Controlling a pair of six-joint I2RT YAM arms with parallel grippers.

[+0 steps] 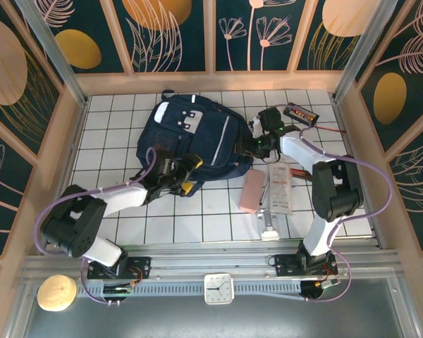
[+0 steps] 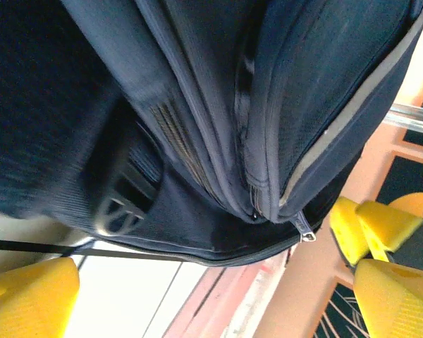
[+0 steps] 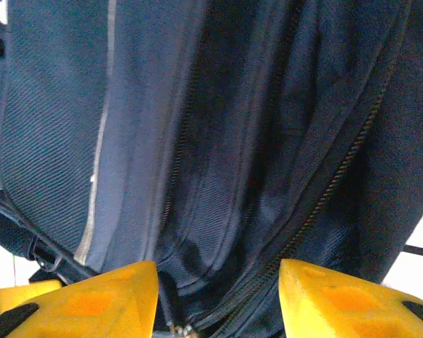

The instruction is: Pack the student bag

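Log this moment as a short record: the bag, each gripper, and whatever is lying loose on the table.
bag: student bag lying on the tiled table, patch end toward the far wall
left gripper: left gripper open, at the bag's near edge
right gripper: right gripper open, jaws either side of a zipper seam on the bag's right side
loose items: pink case and white packet, side by side right of the bag
packed so far: cannot tell
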